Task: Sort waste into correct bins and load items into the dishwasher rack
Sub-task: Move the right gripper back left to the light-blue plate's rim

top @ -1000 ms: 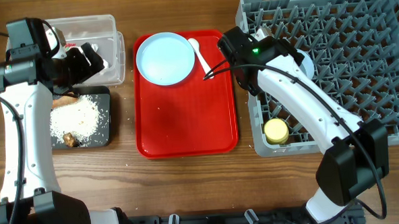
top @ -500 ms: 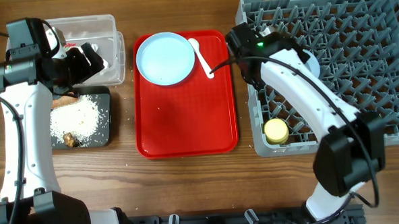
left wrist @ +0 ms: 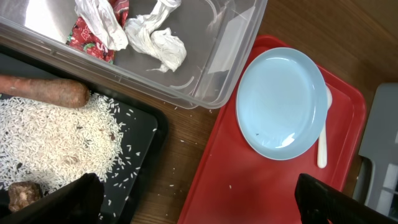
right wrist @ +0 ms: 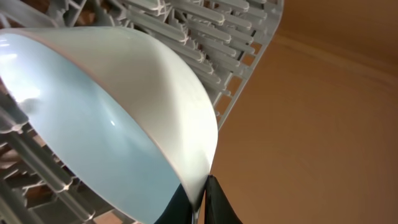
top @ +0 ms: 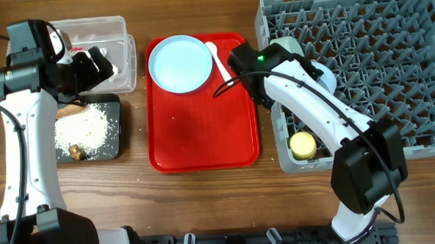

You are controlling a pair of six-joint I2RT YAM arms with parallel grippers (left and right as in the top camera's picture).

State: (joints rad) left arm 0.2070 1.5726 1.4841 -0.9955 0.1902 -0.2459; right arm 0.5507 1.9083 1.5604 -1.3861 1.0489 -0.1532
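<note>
Brown wood-grain tabletop (top: 207, 211) fills the overhead view, with a flat red serving tray (top: 203, 137) at its middle, a large square grey plastic lattice rack (top: 391, 48) along its right edge, and a clear plastic tub (top: 118, 25) and a shallow black tray (top: 118, 145) at its left edge. At the red tray's far-left corner sits a large pale blue round plate (top: 179, 62). Just beside it, toward the far-right corner, a white plastic spoon (top: 216, 57) lies with its long axis running far to near. A small yellow cup (top: 301, 143) stands in the rack's near-left corner. The right arm (top: 312, 103) reaches across the rack's left edge, and a pale blue bowl (top: 323, 78) peeps out from under it just inside that edge; this arm is much the nearer to the rack. From the left wrist, the left tool (left wrist: 208, 202) hangs spread wide and empty above the near part of the tub. Crumpled white paper (left wrist: 158, 45) and a red foil wrapper (left wrist: 93, 38) lie in the tub; loose white rice (left wrist: 56, 143), an orange-brown stick (left wrist: 43, 92) and a small brown lump (left wrist: 22, 194) lie on the black tray. From the right wrist, the right tool (right wrist: 199, 198) is pinched shut on the bowl's thin rim. The bowl is smooth and glossy, tipped on edge with its hollow facing lower left, and the rack's pegs are directly behind it, so the coming move is probably letting go of it between the pegs.
</note>
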